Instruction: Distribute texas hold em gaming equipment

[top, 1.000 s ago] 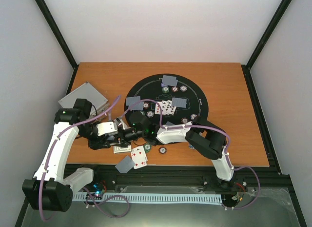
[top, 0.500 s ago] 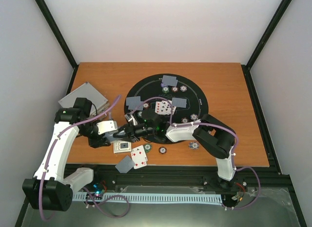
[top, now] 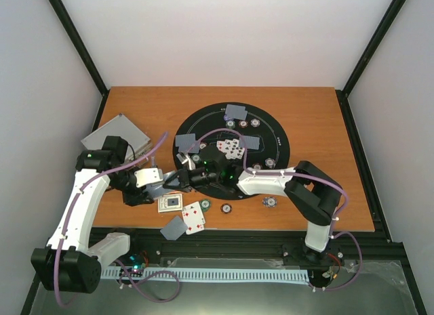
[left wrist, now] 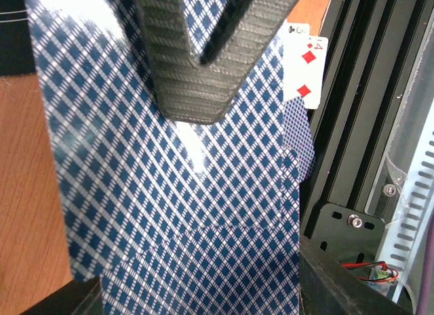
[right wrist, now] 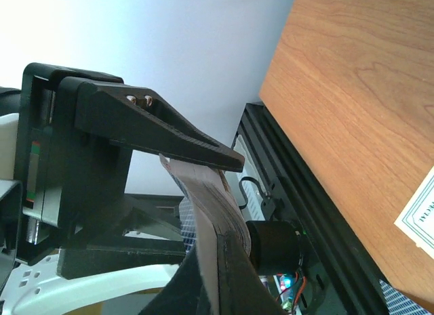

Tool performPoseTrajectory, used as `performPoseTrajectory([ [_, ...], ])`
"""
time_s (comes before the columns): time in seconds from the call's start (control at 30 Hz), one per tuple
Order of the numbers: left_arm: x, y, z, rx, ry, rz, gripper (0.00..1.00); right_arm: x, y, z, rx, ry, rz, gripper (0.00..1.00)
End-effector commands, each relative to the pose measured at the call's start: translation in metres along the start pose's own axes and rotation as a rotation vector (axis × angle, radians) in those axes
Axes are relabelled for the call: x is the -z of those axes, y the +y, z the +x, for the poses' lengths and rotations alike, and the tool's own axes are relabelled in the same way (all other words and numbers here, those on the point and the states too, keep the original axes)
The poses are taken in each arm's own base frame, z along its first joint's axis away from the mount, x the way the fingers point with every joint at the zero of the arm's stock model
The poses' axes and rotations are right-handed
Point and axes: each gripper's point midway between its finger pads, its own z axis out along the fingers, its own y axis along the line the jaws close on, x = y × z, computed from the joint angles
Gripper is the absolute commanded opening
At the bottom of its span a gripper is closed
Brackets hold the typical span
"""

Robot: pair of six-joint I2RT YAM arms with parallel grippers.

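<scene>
Silver case (top: 112,133) sits left on desk (top: 319,125), contents unclear. Left end effector (top: 150,194) grips card deck (left wrist: 169,213); right end effector (top: 184,180) clamps its edge.

"How many arms (top: 81,200)?"
"Two. Also one round black mat (top: 203,125) and one silver case (top: 115,135)."
"And cards (top: 236,112)?"
"More than three lie face-down on the mat. On the bare surface (top: 325,125) near the front there is one face-down, two face-up, and one bordered white. The fan on the mat overlaps too much to count."
"Chips (top: 226,208)?"
"Three off the mat. Those on it are too small to count."
</scene>
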Motion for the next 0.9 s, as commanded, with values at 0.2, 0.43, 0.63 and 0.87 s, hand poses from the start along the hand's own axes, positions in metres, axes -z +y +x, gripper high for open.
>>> performPoseTrajectory([
  [0.2,0.006,-0.01,-0.008,-0.012,-0.046,0.024,0.01,0.021,-0.025,-0.011,-0.015,-0.053,0.128,0.03],
  [0.43,-0.002,-0.009,-0.001,-0.01,-0.024,0.028,0.01,0.059,-0.036,-0.022,-0.024,-0.089,0.153,0.03],
  [0.63,-0.013,-0.007,0.004,-0.004,-0.013,0.038,0.01,0.101,-0.05,-0.039,-0.033,-0.139,0.2,0.03],
  [0.87,-0.045,0.004,0.021,0.008,0.027,0.04,0.01,0.214,-0.121,-0.085,-0.121,-0.305,0.384,0.03],
])
